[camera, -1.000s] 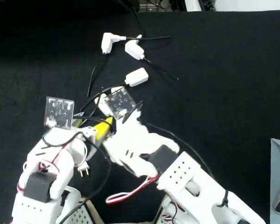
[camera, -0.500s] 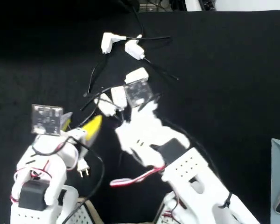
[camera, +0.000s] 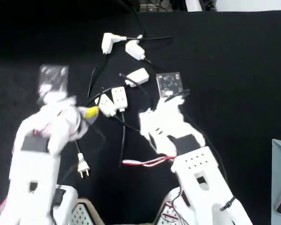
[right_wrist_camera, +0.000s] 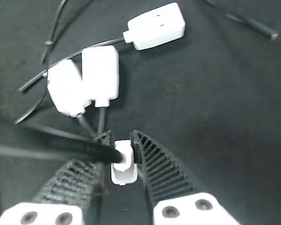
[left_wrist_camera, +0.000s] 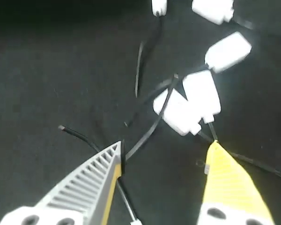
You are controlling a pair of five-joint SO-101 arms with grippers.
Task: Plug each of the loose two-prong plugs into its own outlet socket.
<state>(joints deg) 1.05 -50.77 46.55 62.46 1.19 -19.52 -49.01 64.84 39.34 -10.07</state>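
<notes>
Gripping a white plug [right_wrist_camera: 122,171], probably: right claw [right_wrist_camera: 121,137]; left claw [left_wrist_camera: 165,146] agape.

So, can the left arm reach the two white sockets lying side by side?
Probably yes: its fingers are open, the sockets lie just ahead, and only a thin black cable crosses between.

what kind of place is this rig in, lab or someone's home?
Probably a robotics lab bench: black-covered table, left arm and right arm side by side, loose white sockets and a two-prong plug scattered about.
</notes>
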